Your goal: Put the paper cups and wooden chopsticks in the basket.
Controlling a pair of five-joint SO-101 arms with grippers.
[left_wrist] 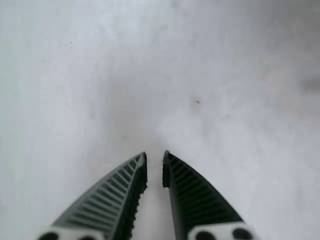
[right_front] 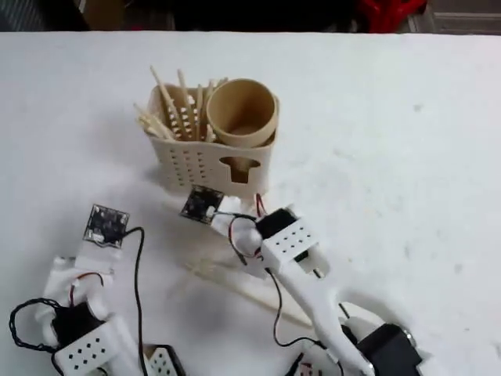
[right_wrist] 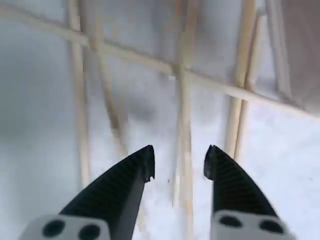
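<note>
Picking up the loose chopsticks at lower centre, seemingly: right gripper hangs spread above them, should pinch one, then lift to the basket; left gripper almost pressed together, empty

White table, matte top with faint mottling, fills most of the high view; a few small grey flecks on the side toward that view's right. Dark strip of room beyond the table's far edge. In that strip: red object toward the right, pale grey item just beside it near the corner, brown boxy shape toward the left. Left wrist view shows the same white top close up, with one tiny dark speck on it.
</note>
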